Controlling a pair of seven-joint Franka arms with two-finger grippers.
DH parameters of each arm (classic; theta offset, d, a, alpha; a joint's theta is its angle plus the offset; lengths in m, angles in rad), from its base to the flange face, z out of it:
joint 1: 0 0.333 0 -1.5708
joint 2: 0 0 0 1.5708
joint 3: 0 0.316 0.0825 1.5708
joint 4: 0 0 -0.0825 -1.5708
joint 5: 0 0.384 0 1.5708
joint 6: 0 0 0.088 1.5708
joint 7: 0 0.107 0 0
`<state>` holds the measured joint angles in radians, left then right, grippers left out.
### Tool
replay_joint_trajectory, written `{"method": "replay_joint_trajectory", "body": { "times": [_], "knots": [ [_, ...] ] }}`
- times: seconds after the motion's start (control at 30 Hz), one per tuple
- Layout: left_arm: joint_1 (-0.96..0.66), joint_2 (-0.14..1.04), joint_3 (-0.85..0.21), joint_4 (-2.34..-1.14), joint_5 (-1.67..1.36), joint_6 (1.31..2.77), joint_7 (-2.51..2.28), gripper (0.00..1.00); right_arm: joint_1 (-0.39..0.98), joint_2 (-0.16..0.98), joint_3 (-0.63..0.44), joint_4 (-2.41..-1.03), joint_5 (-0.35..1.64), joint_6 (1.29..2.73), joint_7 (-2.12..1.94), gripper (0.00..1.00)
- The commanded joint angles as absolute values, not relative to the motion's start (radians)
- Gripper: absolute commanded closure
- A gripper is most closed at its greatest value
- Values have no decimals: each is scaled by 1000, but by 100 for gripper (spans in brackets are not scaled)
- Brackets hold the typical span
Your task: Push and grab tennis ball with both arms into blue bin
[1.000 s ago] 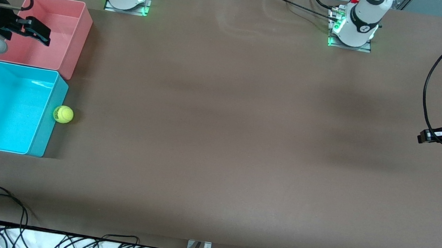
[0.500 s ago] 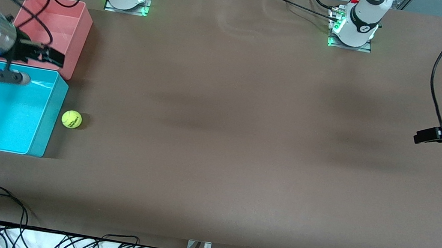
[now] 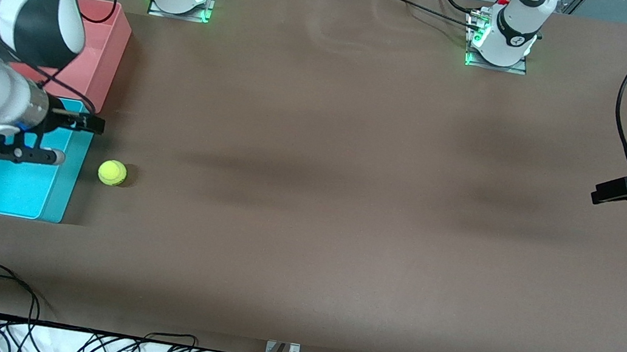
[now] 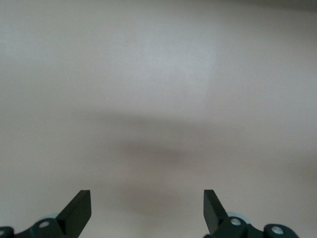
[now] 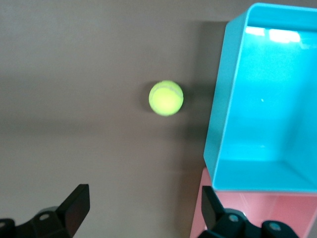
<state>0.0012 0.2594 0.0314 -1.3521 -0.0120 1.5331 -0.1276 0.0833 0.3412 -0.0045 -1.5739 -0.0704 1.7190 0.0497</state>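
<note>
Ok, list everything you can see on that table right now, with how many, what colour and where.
tennis ball: one, yellow-green, on the table beside the blue bin, not touching it.
blue bin: one, cyan-blue, at the right arm's end, nearer the camera than the pink bin.
pink bin: one, pink-red, touching the blue bin.
table: one, brown.
right gripper: black, open, over the blue bin's rim close to the ball.
left gripper: black, open, waiting over the left arm's end.

There was one ball (image 3: 112,173), one blue bin (image 3: 4,195), one pink bin (image 3: 102,55), two arms and one table (image 3: 346,205).
</note>
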Motion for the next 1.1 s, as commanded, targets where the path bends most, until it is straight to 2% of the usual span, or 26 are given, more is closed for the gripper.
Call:
{"method": "replay_joint_trajectory", "body": {
  "times": [0.0,0.27,0.5,0.83,1.07],
  "knots": [
    [3,249,9,-1328,-18,1513,-104,0,52,406,0,-1605,-74,1816,35,0],
    [12,239,8,-1330,-78,1513,-117,0,45,466,0,-1652,-74,1949,25,0],
    [11,229,3,-1331,-72,1513,-106,0,44,463,-14,-1821,-80,2178,28,0],
    [5,166,-9,-1394,-71,1508,-106,0,44,486,-38,-1911,-103,2342,26,0],
    [5,120,-11,-1453,-39,1508,-104,0,46,520,-38,-1913,-101,2407,43,0]
  ]
}}
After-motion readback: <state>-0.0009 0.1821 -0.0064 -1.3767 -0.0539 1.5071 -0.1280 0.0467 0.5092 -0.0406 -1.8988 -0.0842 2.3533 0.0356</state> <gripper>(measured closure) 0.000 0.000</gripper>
